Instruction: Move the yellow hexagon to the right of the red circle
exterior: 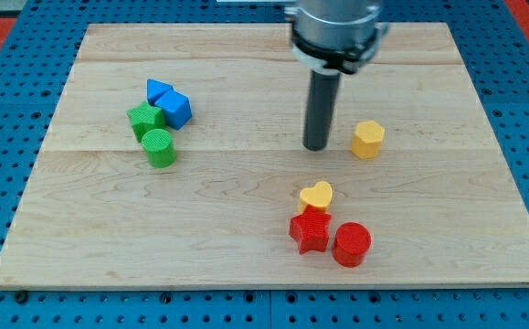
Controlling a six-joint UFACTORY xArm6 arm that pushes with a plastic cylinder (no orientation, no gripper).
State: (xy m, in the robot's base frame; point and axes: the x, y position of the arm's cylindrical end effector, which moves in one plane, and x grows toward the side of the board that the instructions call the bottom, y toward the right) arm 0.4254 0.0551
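The yellow hexagon [367,139] stands right of the board's middle. My tip [316,146] rests on the board just to its left, a small gap apart. The red circle [352,244] sits near the view's bottom, below the hexagon. A red star [310,231] touches the circle's left side. A yellow heart [316,196] lies just above the star.
At the view's left sits a cluster: a blue block [159,91], a blue cube-like block [176,110], a green star-like block [145,120] and a green cylinder [160,147]. The wooden board [246,247] lies on a blue pegboard.
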